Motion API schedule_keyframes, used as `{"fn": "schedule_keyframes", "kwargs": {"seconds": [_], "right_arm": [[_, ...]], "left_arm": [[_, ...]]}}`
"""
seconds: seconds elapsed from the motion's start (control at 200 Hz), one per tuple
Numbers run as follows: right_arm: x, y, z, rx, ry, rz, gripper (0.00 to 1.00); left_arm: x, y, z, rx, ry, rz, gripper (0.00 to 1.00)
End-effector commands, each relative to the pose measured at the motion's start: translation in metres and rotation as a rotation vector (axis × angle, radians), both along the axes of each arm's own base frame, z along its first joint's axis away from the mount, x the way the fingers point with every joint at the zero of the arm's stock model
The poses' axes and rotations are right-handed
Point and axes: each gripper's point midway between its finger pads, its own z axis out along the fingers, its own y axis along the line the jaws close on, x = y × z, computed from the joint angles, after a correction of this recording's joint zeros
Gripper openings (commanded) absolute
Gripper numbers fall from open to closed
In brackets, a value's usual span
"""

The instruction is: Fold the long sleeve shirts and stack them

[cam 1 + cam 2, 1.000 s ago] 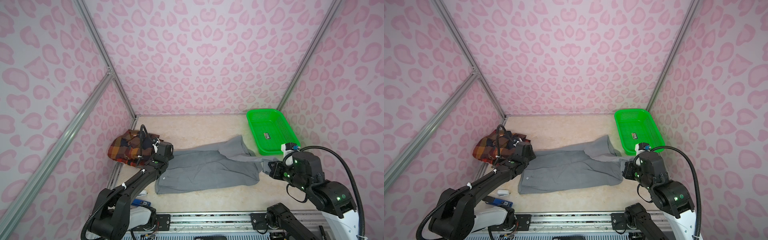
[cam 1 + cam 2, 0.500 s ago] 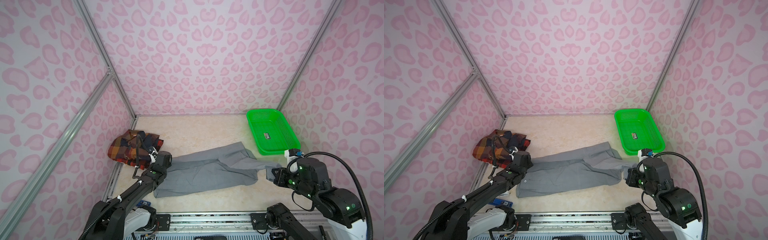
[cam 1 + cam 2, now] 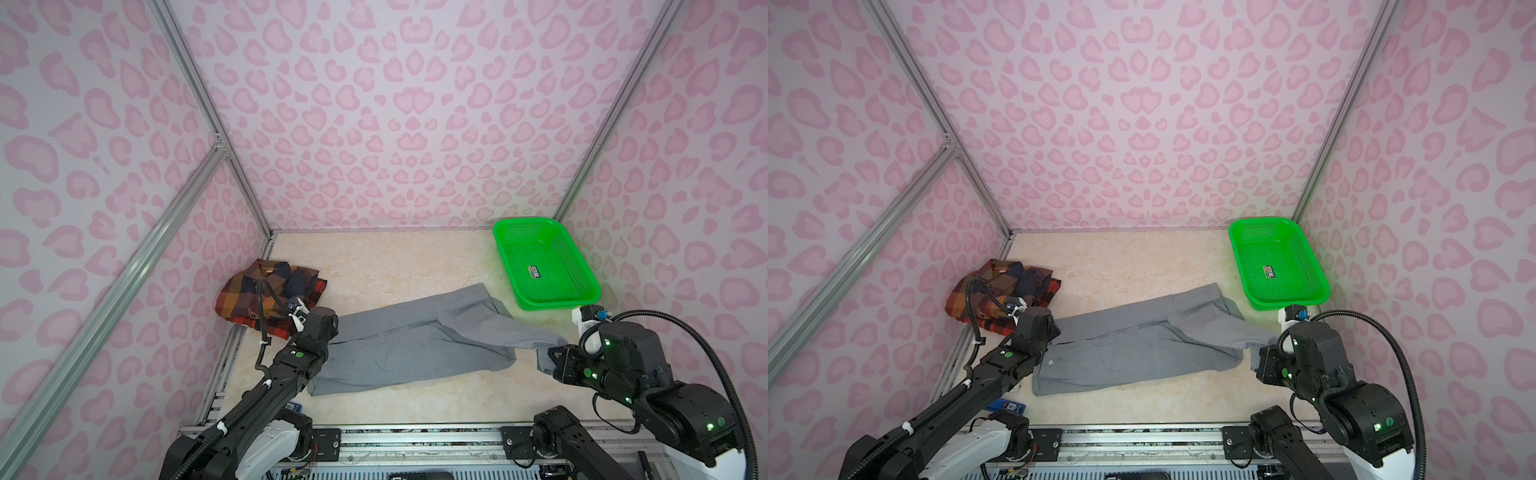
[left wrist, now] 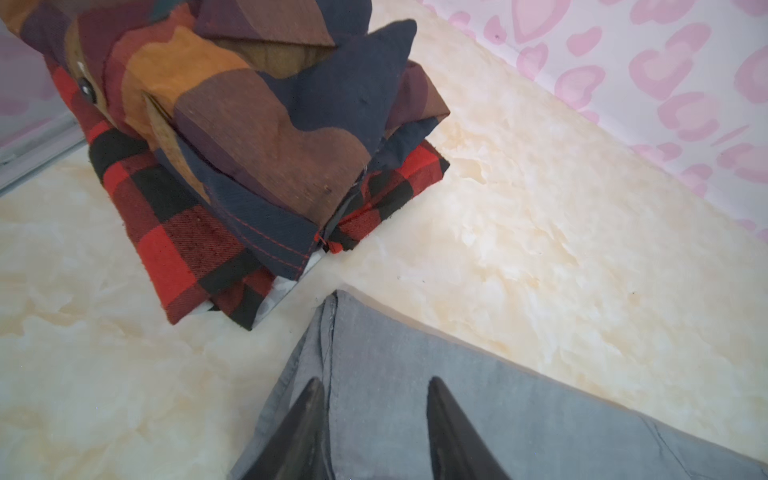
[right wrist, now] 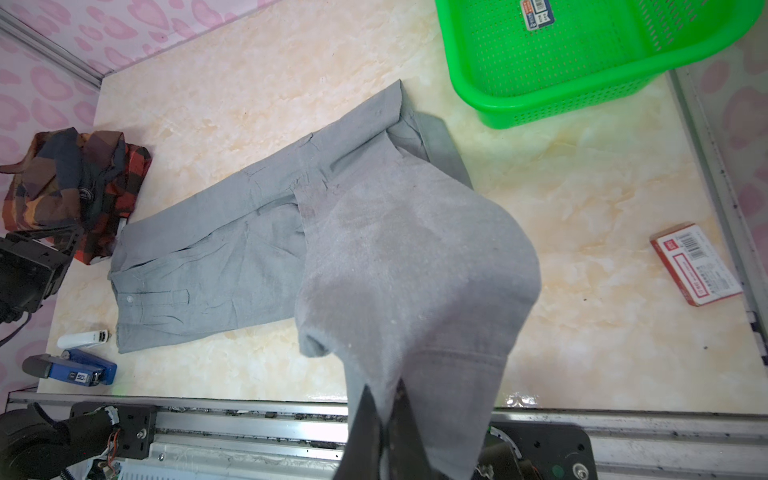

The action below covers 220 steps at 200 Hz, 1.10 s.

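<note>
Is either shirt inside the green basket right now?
No, the green basket holds only a small label; the gray shirt and the plaid shirt are both out on the table.

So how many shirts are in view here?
2. The gray shirt lies spread across the table, one end pinched by the right gripper; the plaid shirt sits bundled at the far left. That bundle's folds could hide another.

The left pincer [image 4: 374,390] shows only two dark tips in its wrist view; in both top views its own wrist hides them. The plain gray button-up shirt [image 5: 415,270] is pinched by the right pincer [image 5: 385,419]. The sticker [image 3: 533,271] in the green plastic mesh basket [image 3: 557,302] is unreadably small.
</note>
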Motion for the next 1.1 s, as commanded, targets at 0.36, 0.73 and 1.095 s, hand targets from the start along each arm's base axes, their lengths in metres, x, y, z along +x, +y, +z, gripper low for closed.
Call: {"fn": "schedule_keyframes", "kwargs": {"seconds": [0.36,0.73,1.095], "right_arm": [[0.063,0.059,0.003,0.124,-0.042,0.159,0.00],[0.097,0.180,-0.017,-0.014,-0.060,0.411,0.00],[0.099,0.310,-0.049,-0.069,0.002,0.697,0.00]], "left_arm": [[0.011,-0.007,0.051,-0.109,-0.002,-0.044,0.67],[-0.015,0.021,0.097,-0.154,-0.051,-0.026,0.89],[-0.042,0.050,0.124,-0.056,-0.058,0.014,0.98]]}}
